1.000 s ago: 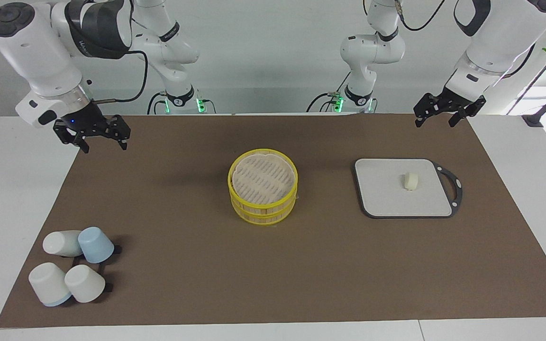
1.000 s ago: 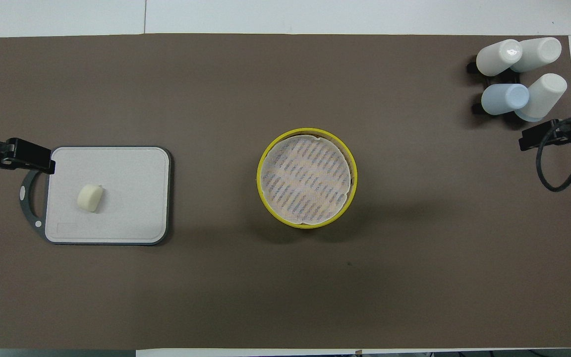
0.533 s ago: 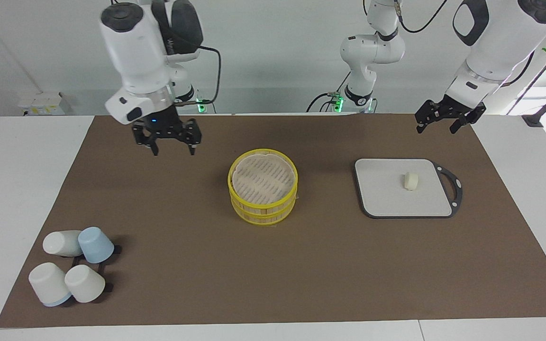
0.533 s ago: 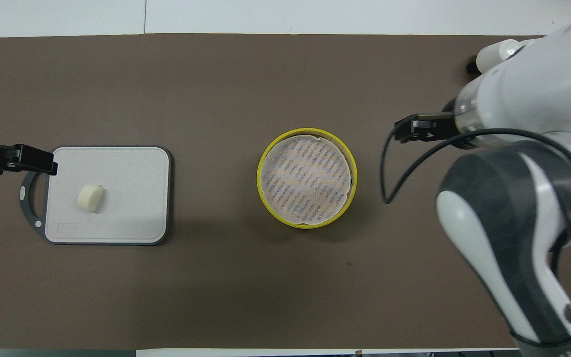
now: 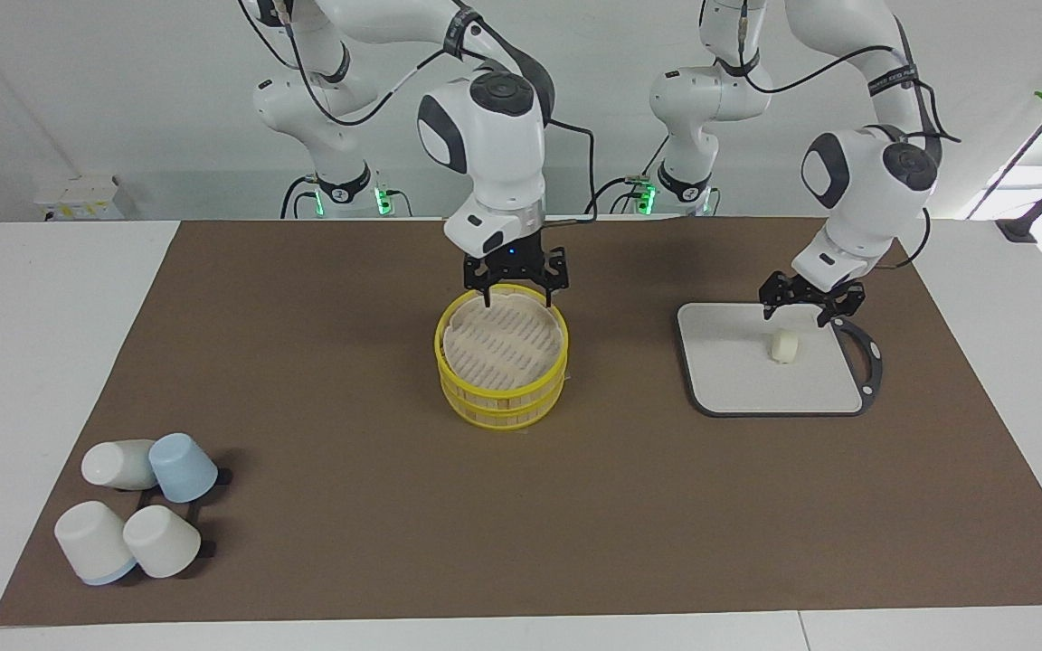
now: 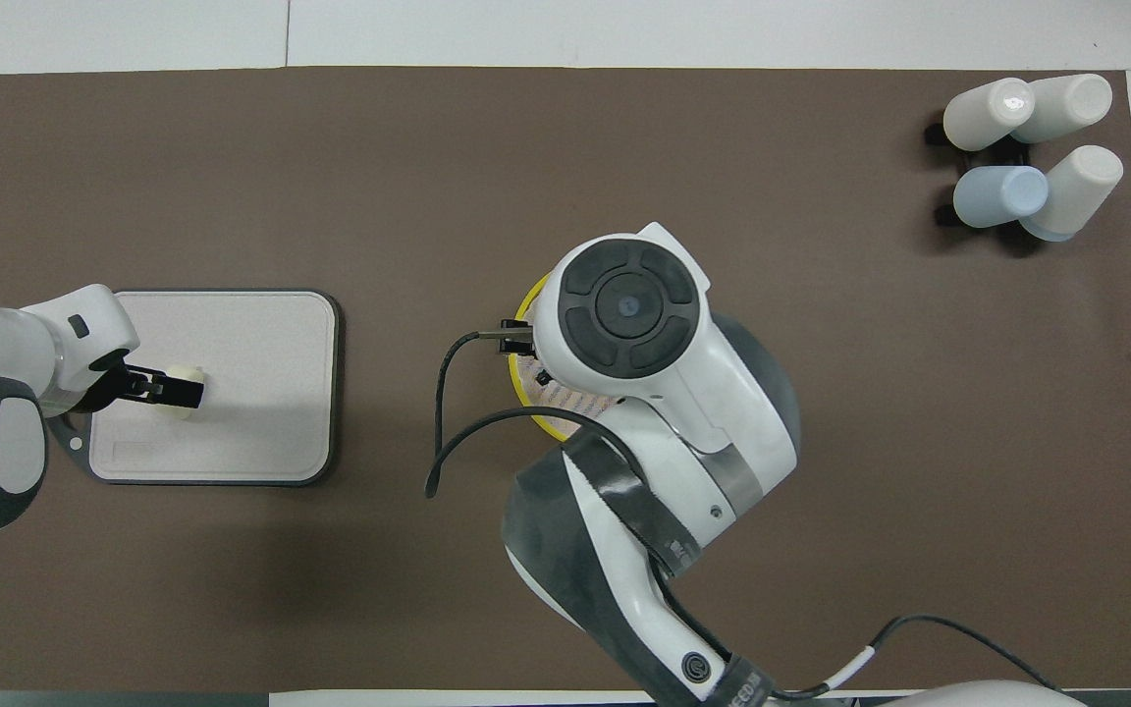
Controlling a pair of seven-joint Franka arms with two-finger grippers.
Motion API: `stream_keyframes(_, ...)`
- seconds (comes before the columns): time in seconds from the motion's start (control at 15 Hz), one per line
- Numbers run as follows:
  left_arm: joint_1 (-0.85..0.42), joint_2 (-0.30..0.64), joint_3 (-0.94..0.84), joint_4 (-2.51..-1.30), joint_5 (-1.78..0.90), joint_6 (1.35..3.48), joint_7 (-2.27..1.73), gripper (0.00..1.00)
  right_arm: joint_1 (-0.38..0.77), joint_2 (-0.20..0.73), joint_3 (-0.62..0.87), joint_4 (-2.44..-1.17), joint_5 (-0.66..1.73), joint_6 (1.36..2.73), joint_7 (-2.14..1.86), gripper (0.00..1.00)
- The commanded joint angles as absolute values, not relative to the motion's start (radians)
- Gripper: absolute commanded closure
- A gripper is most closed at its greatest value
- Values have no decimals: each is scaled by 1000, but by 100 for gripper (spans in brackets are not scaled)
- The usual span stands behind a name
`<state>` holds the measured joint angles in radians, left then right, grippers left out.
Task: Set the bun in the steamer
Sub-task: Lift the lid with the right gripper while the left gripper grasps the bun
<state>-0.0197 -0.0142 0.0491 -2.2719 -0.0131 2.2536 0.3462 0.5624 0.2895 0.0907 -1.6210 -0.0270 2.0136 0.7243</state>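
The steamer (image 5: 503, 366) stands mid-table with its pale slatted lid (image 5: 503, 339) on. My right gripper (image 5: 516, 295) is open and hovers well above the lid. In the overhead view the right arm covers most of the steamer (image 6: 514, 378) and hides most of the gripper. The bun (image 5: 784, 345) lies on a flat grey board (image 5: 738, 380) toward the left arm's end. My left gripper (image 5: 801, 312) is open and hangs low over the bun, apart from it. In the overhead view the left gripper (image 6: 178, 391) partly covers the bun (image 6: 188, 374).
Several white and blue cups (image 5: 137, 506) lie on a small dark rack at the right arm's end, far from the robots; they also show in the overhead view (image 6: 1032, 157). A brown mat (image 5: 322, 470) covers the table. The board (image 6: 261, 393) has a dark handle loop.
The right arm swung in from its end of the table to over the steamer. The left gripper came down and in over the bun. Bun, steamer and lid have not moved.
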Motion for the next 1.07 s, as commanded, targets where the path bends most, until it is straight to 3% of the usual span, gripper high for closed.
stream_keyframes(0.0, -18, 28, 49, -2307, -2, 2347, 408, 0, 590, 343, 81, -1598, -44, 2029, 761, 1)
stream_keyframes(0.47, -15, 34, 49, -2371, -2, 2444, 434, 0, 632, 410, 83, -1594, -71, 2123, 836, 3)
stream_keyframes(0.6, -12, 32, 49, -2376, -2, 2442, 456, 0, 632, 416, 83, -1595, -71, 2141, 838, 11)
stream_keyframes(0.73, -12, 31, 49, -2382, -2, 2447, 459, 5, 634, 433, 81, -1598, -72, 2152, 842, 45)
stream_keyframes(0.8, -11, 31, 49, -2382, -2, 2448, 459, 16, 634, 433, 81, -1601, -72, 2157, 844, 63)
stream_keyframes(0.87, -11, 31, 51, -2384, -2, 2447, 457, 34, 635, 433, 80, -1600, -78, 2152, 842, 100)
stream_keyframes(1.0, -3, 32, 51, -2384, -2, 2445, 456, 57, 640, 431, 80, -1588, -118, 2120, 842, 100)
